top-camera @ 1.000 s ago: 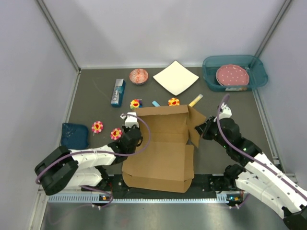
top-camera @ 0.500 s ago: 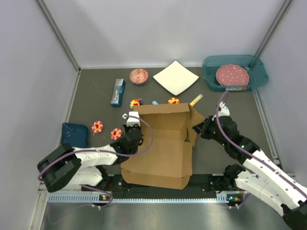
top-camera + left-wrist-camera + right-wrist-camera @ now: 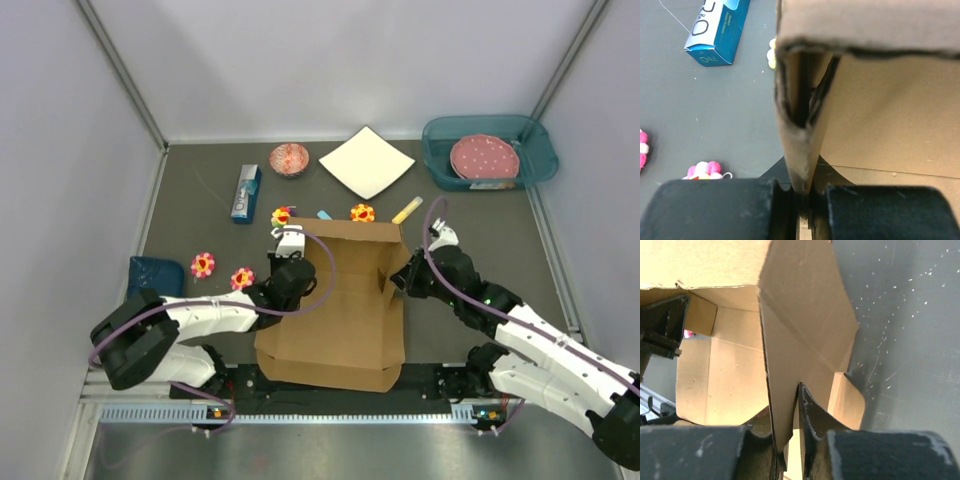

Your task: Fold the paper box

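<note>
1. While the box (image 3: pixel 340 320) lay half-formed at the 6 o'clock edge of the tabletop (image 3: pixel 200 215), between the two arms, its floor was flat and its back wall stood upright toward 12 o'clock.
2. The left gripper (image 3: pixel 289 265) was clenched on the box's 9 o'clock side wall. The left wrist view showed that doubled cardboard edge pinched between the black fingers (image 3: pixel 715 210).
3. The right gripper (image 3: pixel 402 280) was clamped on the 3 o'clock side flap. In the right wrist view the creased flap ran down between its fingers (image 3: pixel 880 455).
4. A white sheet (image 3: pixel 366 162) lay at 12 o'clock, well apart from the box.
5. A blue bin (image 3: pixel 436 150) sat at 2 o'clock with a pink plate (image 3: pixel 484 157) inside it.
6. A red bowl (image 3: pixel 289 159) sat at 11 o'clock, with a blue carton (image 3: pixel 246 193) near it.
7. Two flower toys (image 3: pixel 283 215) and (image 3: pixel 362 212) lay just beyond the back wall, with a yellow stick (image 3: pixel 407 209) near them.
8. Two more flowers (image 3: pixel 203 264) and (image 3: pixel 242 279) lay at 9 o'clock, beside a dark blue pad (image 3: pixel 157 283).
</note>
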`<action>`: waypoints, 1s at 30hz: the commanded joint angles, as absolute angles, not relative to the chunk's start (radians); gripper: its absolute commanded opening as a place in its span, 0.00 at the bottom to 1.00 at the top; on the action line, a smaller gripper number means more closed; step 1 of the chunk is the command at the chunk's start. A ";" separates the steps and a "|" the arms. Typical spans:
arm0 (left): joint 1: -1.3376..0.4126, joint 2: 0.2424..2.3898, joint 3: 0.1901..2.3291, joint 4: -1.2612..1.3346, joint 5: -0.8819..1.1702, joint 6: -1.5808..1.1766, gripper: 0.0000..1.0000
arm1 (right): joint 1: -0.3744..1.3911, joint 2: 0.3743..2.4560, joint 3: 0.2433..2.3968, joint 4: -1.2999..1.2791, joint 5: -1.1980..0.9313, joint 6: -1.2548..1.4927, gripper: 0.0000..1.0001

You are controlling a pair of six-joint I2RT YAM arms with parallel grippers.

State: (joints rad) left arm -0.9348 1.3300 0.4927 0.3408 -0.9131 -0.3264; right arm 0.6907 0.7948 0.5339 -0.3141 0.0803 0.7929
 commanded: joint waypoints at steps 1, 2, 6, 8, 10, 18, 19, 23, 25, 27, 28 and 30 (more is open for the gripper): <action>-0.946 1.359 0.583 0.267 -0.824 -0.434 0.00 | 0.727 0.810 0.522 -0.287 0.034 0.743 0.16; -0.948 1.365 0.586 0.258 -0.821 -0.439 0.00 | 0.729 0.808 0.520 -0.290 0.035 0.735 0.23; -0.946 1.391 0.581 0.242 -0.810 -0.472 0.00 | 0.729 0.787 0.523 -0.321 0.070 0.709 0.49; -0.946 1.397 0.581 0.241 -0.807 -0.482 0.00 | 0.729 0.758 0.528 -0.340 0.097 0.693 0.54; -0.946 1.404 0.581 0.241 -0.810 -0.483 0.00 | 0.730 0.723 0.540 -0.357 0.115 0.675 0.59; -0.946 1.420 0.577 0.245 -0.813 -0.491 0.00 | 0.730 0.600 0.626 -0.457 0.173 0.585 0.72; -0.945 1.422 0.575 0.247 -0.813 -0.492 0.00 | 0.730 0.589 0.641 -0.465 0.178 0.571 0.73; -0.945 1.434 0.572 0.248 -0.807 -0.503 0.00 | 0.730 0.506 0.672 -0.485 0.224 0.537 0.75; -0.945 1.434 0.571 0.249 -0.807 -0.505 0.00 | 0.730 0.442 0.684 -0.508 0.314 0.534 0.75; -0.945 1.431 0.569 0.250 -0.805 -0.505 0.00 | 0.730 0.376 0.680 -0.512 0.423 0.538 0.74; -0.945 1.430 0.568 0.250 -0.807 -0.503 0.00 | 0.729 0.365 0.673 -0.523 0.455 0.555 0.72; -0.946 1.427 0.561 0.255 -0.807 -0.505 0.00 | 0.729 0.368 0.672 -0.546 0.524 0.577 0.60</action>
